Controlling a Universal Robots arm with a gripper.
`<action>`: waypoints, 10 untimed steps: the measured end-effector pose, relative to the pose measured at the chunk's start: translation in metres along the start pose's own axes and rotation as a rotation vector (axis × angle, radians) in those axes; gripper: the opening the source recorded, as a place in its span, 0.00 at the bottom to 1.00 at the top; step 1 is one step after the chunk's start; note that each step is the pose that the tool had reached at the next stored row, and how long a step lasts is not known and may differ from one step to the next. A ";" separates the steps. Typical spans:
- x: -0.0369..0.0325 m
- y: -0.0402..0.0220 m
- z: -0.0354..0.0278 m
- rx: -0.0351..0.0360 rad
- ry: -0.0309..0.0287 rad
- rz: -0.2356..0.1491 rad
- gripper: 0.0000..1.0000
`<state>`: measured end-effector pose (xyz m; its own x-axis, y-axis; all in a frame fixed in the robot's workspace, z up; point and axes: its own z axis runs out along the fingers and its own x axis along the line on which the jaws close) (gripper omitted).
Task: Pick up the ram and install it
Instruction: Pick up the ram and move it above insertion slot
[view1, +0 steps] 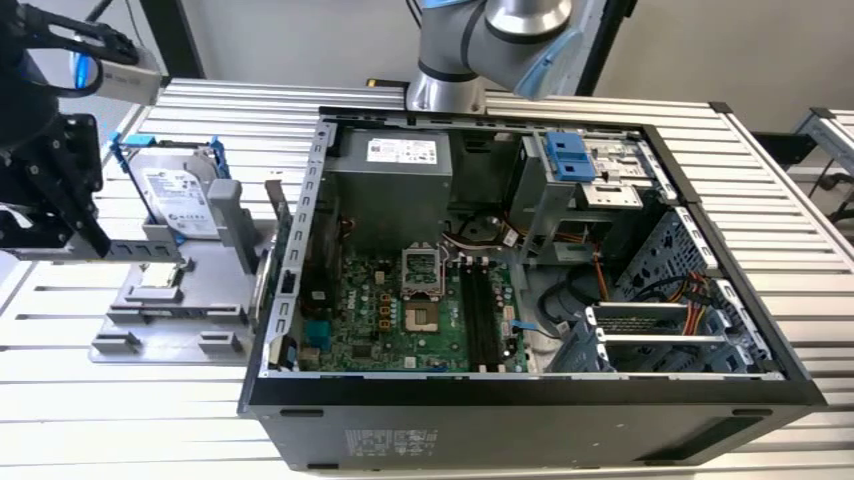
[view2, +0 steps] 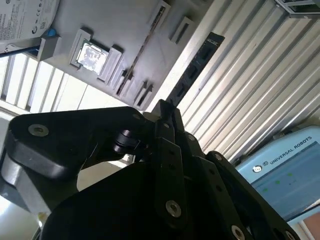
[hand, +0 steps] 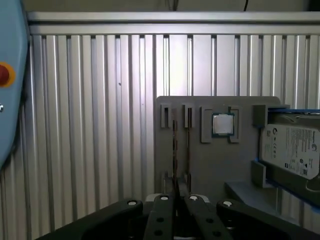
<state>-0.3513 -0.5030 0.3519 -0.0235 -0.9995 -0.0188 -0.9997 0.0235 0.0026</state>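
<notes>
Clearly the hand (hand: 175, 196) is narrowed onto the ram (view2: 192, 70), pinching the middle of the dark strip. In the second wrist view its row of black chips runs out from the fingertips, seen against the slatted table (view2: 250, 75) beside a gray holder (view2: 115, 30). In the first wrist view the strip shows edge-on, in line with the holder's narrow slots. A square processor chip (hand: 222, 124) and a hard drive (hand: 292, 150) sit on the holder. The open computer case (view1: 534, 400) stands just beside the holder, on the exterior view's right.
</notes>
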 end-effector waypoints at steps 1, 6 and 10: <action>-0.0001 0.0000 -0.0045 0.0000 0.0000 0.000 0.00; -0.0005 0.0000 -0.0277 -0.0001 0.0001 0.000 0.00; -0.0008 0.0001 -0.0458 -0.0001 0.0001 0.000 0.00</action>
<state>-0.3513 -0.5030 0.3977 -0.0234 -0.9996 -0.0186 -0.9997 0.0234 0.0027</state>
